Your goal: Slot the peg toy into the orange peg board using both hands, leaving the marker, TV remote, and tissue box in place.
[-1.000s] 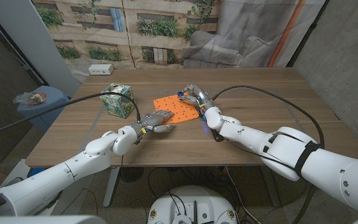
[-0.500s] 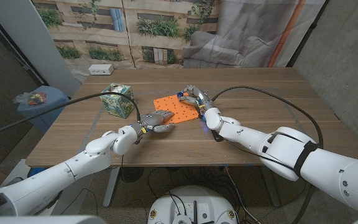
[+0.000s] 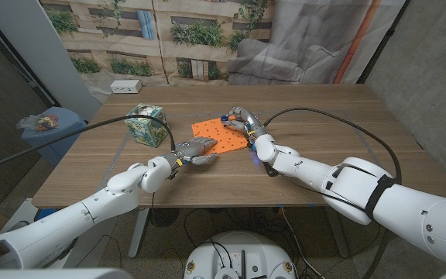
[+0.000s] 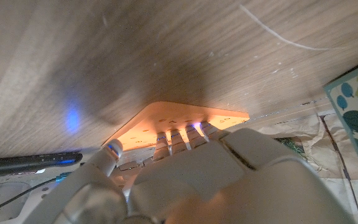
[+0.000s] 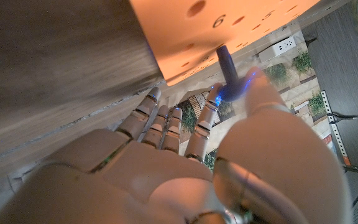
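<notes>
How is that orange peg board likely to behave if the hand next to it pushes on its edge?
The orange peg board looks thin and flat, so it would probably slide over the smooth wooden table rather than tip. It seems stiff, since its edge stays straight in the left wrist view. The left hand at its near corner probably helps steady it while the right hand works the peg.

The orange peg board (image 5: pixel 229 25) bears a printed "6" beside one hole; a neighbouring "5" is also readable.

The table (image 3: pixel 316 108) is brown wood with smooth, streaky grain. The orange peg board (image 3: pixel 221 133) looks like flat, matt plastic. The tissue box (image 3: pixel 146 125) at center left looks like printed cardboard with leaves.
</notes>
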Robot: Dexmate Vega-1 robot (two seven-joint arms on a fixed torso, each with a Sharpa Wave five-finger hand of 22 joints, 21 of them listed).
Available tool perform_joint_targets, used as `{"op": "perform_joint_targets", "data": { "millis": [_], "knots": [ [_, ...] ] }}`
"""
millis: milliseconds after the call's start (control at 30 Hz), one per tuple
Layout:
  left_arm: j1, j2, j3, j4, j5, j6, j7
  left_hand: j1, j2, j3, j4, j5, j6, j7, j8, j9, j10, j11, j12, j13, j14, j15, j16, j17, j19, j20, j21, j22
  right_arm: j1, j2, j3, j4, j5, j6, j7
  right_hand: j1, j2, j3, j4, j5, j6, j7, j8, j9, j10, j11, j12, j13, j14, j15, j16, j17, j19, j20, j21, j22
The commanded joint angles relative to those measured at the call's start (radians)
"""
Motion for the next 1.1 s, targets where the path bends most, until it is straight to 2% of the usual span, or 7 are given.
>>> {"op": "perform_joint_targets", "data": {
  "millis": [33, 433, 1100],
  "knots": [
    [-0.006, -0.002, 0.004, 0.007, -0.003, -0.003, -0.006, 0.012, 0.096, 0.008, 0.002, 0.004, 0.006, -0.002, 0.005, 0.004, 0.008, -0.002, 0.004, 0.006, 0.009, -0.064, 0.006, 0.005, 0.005, -0.171, 0.007, 0.001, 0.005, 0.004, -0.005, 0.017, 0.007, 0.002, 0.003, 0.032, 0.021, 0.000, 0.001, 0.004, 0.058, -0.058, 0.031, 0.022, 0.004, -0.005, -0.003, 0.001, 0.004, -0.010, 0.004, 0.002, -0.002, -0.004, -0.001, 0.003],
    [-0.009, -0.003, 0.005, 0.009, -0.005, -0.003, -0.007, 0.013, 0.096, 0.011, 0.000, 0.004, 0.007, -0.003, 0.004, 0.004, 0.010, -0.005, 0.004, 0.006, 0.011, -0.063, 0.006, 0.004, 0.006, -0.171, 0.007, 0.001, 0.012, 0.011, -0.012, 0.042, 0.012, 0.008, 0.005, 0.034, 0.022, -0.001, 0.002, 0.004, 0.058, -0.058, 0.032, 0.023, 0.004, -0.007, -0.003, 0.001, 0.005, -0.010, 0.005, 0.003, -0.001, -0.004, -0.001, 0.003],
    [-0.017, -0.011, 0.009, 0.020, -0.012, -0.006, -0.009, 0.015, 0.094, 0.017, -0.003, 0.003, 0.013, -0.002, 0.006, 0.005, 0.014, -0.002, 0.004, 0.006, 0.014, -0.065, 0.006, 0.004, 0.009, -0.171, 0.007, 0.001, 0.016, 0.012, -0.026, 0.041, 0.007, -0.015, 0.006, 0.038, 0.024, -0.003, 0.001, 0.005, 0.057, -0.059, 0.033, 0.024, 0.003, -0.007, -0.004, 0.001, 0.007, -0.011, 0.006, 0.005, -0.001, -0.004, 0.000, 0.002]
  ]
}}
